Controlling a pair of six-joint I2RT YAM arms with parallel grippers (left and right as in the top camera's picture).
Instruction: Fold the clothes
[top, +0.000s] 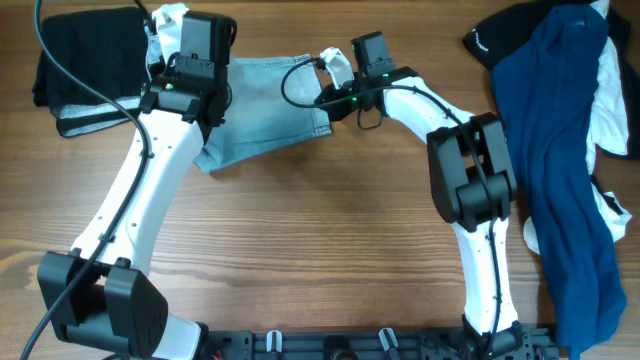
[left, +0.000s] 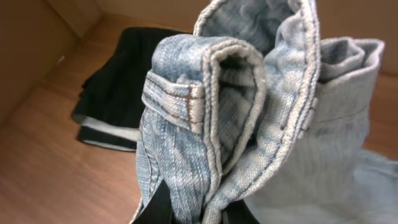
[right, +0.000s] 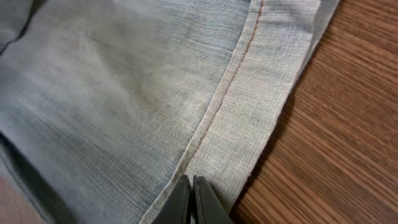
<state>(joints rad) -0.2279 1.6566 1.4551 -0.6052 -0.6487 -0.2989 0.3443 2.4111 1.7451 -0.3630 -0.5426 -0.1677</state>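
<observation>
The light-blue denim shorts lie on the wooden table at the upper middle. My left gripper is shut on their bunched waistband and belt loop, which stand up out of the jaws. My right gripper is at the shorts' right edge. Its fingers are pressed together on the hemmed leg edge. The denim stretches away from them over the table. A navy-blue garment lies at the right with black and white pieces beside it.
A folded black garment with a white piece lies at the upper left, behind the left arm; it also shows in the left wrist view. Bare wood lies between the two arms.
</observation>
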